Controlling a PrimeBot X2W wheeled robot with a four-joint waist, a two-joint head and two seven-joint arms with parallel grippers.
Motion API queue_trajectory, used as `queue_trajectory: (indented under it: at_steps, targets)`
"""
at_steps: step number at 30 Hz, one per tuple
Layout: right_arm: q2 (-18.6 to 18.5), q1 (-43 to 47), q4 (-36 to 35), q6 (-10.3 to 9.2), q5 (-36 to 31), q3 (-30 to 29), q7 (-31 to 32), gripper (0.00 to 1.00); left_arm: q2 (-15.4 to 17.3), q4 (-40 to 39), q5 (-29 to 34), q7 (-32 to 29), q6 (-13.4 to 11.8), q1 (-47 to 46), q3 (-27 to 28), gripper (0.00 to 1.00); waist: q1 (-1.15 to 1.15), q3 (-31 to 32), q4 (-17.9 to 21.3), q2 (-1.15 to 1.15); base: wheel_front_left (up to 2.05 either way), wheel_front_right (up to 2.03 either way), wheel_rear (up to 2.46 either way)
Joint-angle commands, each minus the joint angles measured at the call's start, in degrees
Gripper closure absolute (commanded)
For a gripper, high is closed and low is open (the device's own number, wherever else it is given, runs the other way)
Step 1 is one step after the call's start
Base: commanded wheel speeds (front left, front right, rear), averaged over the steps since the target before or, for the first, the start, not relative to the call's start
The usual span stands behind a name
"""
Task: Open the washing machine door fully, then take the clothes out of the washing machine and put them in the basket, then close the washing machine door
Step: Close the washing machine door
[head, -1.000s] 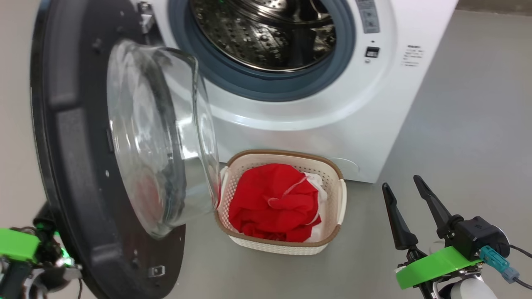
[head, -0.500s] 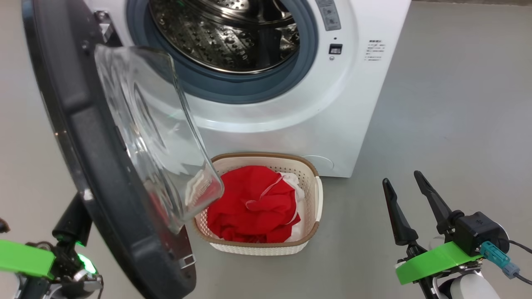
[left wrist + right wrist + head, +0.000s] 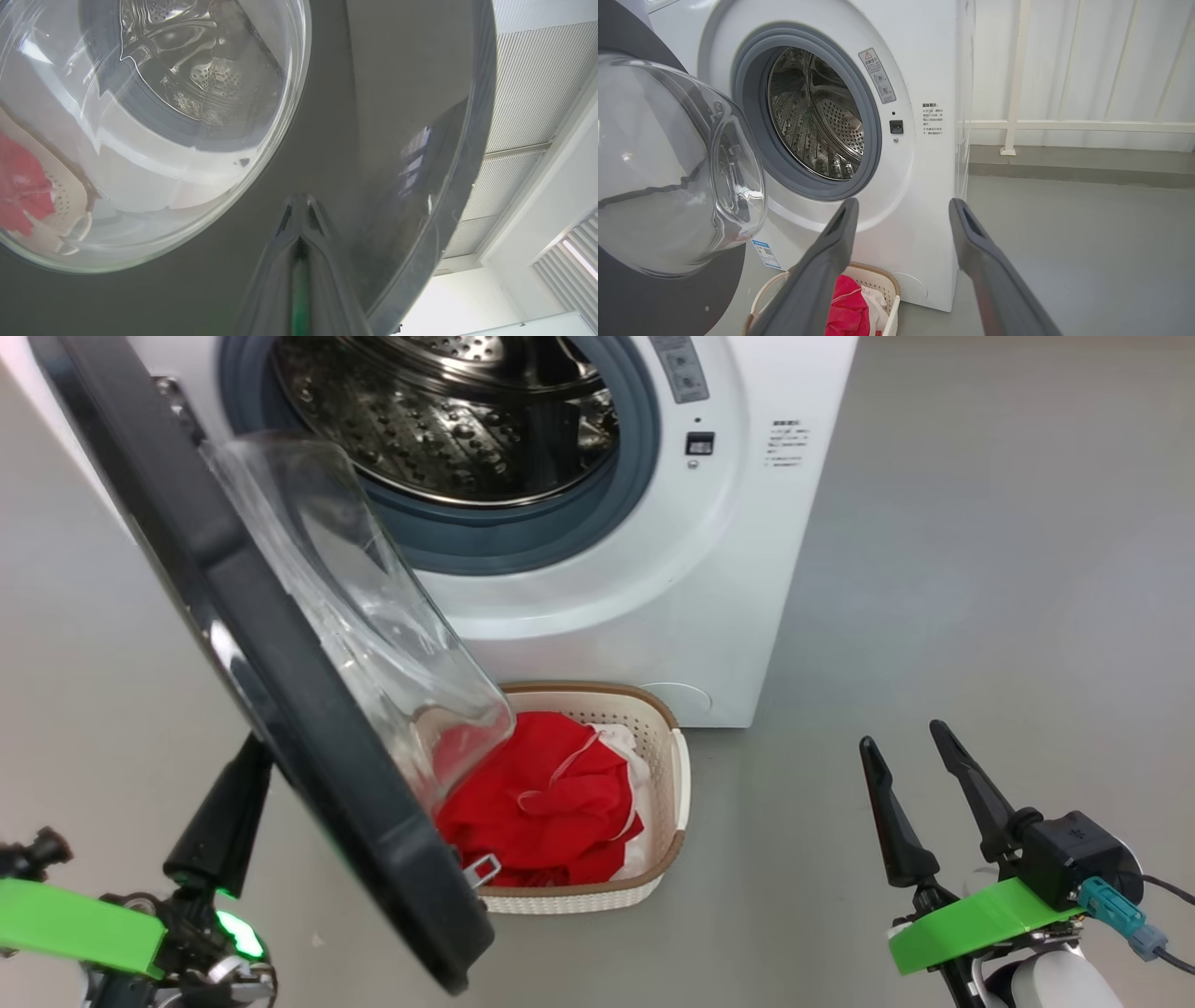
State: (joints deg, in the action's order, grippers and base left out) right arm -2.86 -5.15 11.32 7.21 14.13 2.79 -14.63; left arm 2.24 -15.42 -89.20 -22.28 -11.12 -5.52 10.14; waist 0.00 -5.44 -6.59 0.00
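At frame left, the round black-rimmed glass washing machine door (image 3: 308, 709) had swung further across the cream perforated basket (image 3: 658, 751), clenched left gripper (image 3: 299, 205) behind it; right gripper (image 3: 899, 735) gaped empty.

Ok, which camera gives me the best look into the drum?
The right wrist view: it shows the drum opening whole, and it appears empty. The head view crops its top; the left wrist view gives a warped glimpse through the washing machine door.
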Motion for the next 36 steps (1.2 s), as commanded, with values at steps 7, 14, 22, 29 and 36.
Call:
queue_trajectory:
  at_steps: [7, 14, 22, 29, 36]
  targets:
    - [0.0, -2.5, -1.2, 0.28, 0.8, 1.5, -0.4, 0.00, 0.6, -1.8, -2.6, 1.3, 0.7, -0.1, -0.6, 1.00, 0.00, -0.3, 2.5, 0.00, 0.00, 0.00, 0.00]
    - [0.0, -2.7, -0.9, 0.28, 1.1, 1.6, -0.4, 0.00, 0.6, -0.4, -4.6, 2.9, 1.7, -0.7, -2.4, 1.00, 0.00, -0.5, 5.2, 0.00, 0.00, 0.00, 0.00]
    - [0.0, -2.8, -0.8, 0.28, 1.4, 1.6, -0.4, 0.00, 0.6, 2.1, -5.5, 4.6, 3.3, -2.1, -3.8, 1.00, 0.00, -0.8, 8.1, 0.00, 0.00, 0.00, 0.00]
    - [0.0, -3.0, -0.9, 0.28, 1.6, 1.7, -0.4, 0.00, 0.6, 4.8, -5.9, 6.1, 4.5, -4.5, -4.6, 1.00, 0.00, -1.7, 9.5, 0.00, 0.00, 0.00, 0.00]
    - [0.0, -3.7, -1.1, 0.28, 1.8, 1.7, -0.4, 0.00, 0.6, 6.9, -6.0, 7.4, 6.1, -8.6, -6.2, 1.00, 0.00, -3.9, 10.7, 0.00, 0.00, 0.00, 0.00]
